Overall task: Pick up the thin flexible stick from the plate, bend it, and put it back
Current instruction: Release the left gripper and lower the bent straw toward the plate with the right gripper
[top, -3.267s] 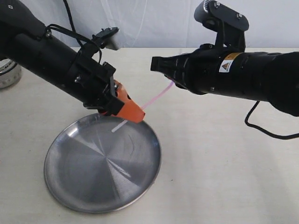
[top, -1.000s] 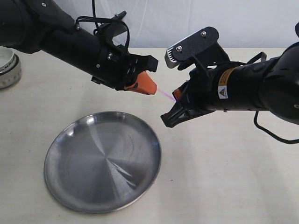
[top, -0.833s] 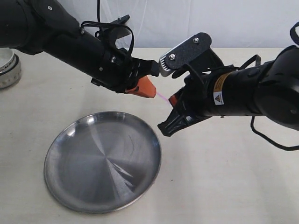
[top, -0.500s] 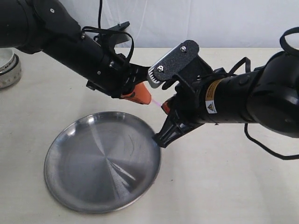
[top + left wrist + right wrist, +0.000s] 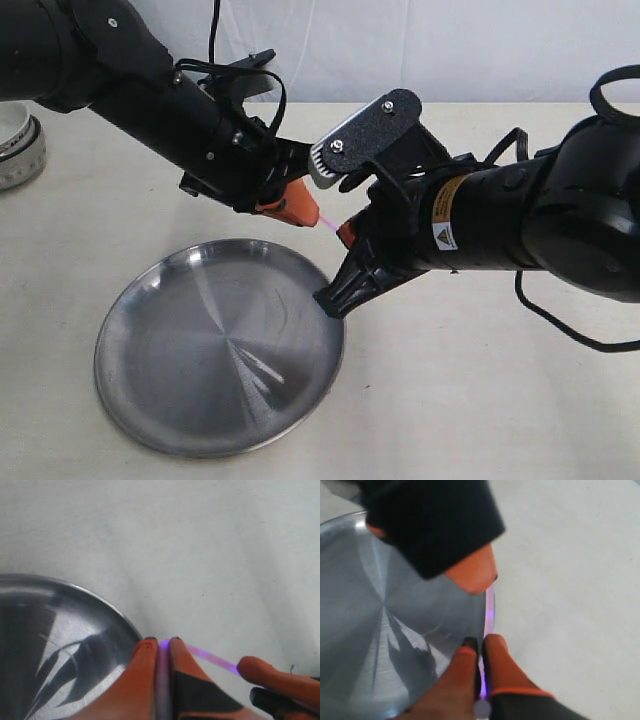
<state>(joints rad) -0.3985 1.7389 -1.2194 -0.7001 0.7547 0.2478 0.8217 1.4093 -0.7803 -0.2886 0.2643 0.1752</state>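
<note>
plate [image 5: 200,350] of brushed steel lies flat on the pale table [image 5: 500,400], its shallow surface mirroring dark streaks from the arms above. the thin flexible stick [image 5: 328,222] is not lying in it: it is held in the air over the plate's far right rim, between the two grippers. the left gripper [image 5: 300,212] has its orange fingers pressed together on one part of the stick, and in its wrist view the pink-purple rod [image 5: 210,657] runs out from the pinched tips [image 5: 161,642] to the other arm's orange finger. the right gripper [image 5: 345,235] is likewise clamped on the stick, and its wrist view shows the closed tips [image 5: 479,645] just over the plate's edge [image 5: 370,580], with the rod [image 5: 491,605] leading in a slight curve to the left gripper's fingertip. the grippers are near each other, so only a short stretch of stick shows between them. a small white bowl [image 5: 18,140] sits at the table's far left, well apart, and its inside cannot be made out.
</note>
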